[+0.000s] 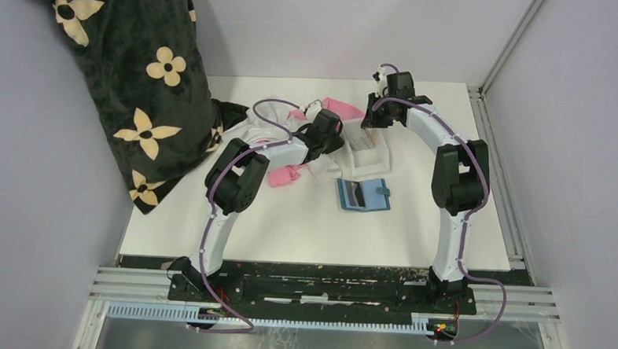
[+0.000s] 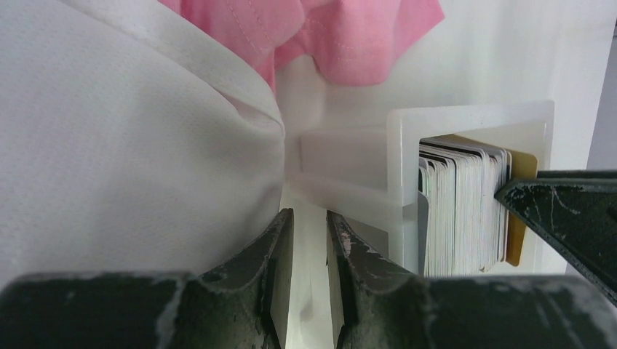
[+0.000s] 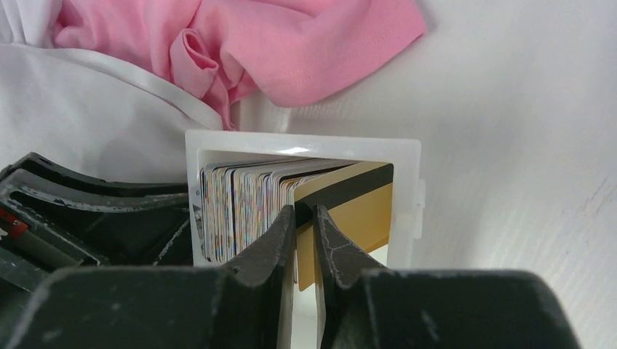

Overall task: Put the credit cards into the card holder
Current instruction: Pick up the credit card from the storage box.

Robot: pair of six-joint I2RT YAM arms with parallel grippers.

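Note:
The teal-blue card holder [image 1: 362, 196] lies open on the table's middle. Behind it stands a clear plastic tray [image 1: 367, 149] with a stack of credit cards [image 3: 240, 203] on edge and a gold-tan card [image 3: 364, 211] with a dark stripe at the end. My left gripper [image 2: 311, 214] is nearly shut on the tray's [image 2: 466, 116] left side wall. My right gripper [image 3: 304, 211] is pinched at the top edge of the gold card at the stack's end. In the top view the left gripper [image 1: 340, 140] and right gripper [image 1: 373, 121] flank the tray.
Pink cloth [image 3: 291, 43] and white cloth [image 2: 124, 131] lie bunched just left of and behind the tray. A black fabric with cream flowers [image 1: 137, 72] hangs at the far left. The table's right edge has a metal rail [image 1: 499, 175].

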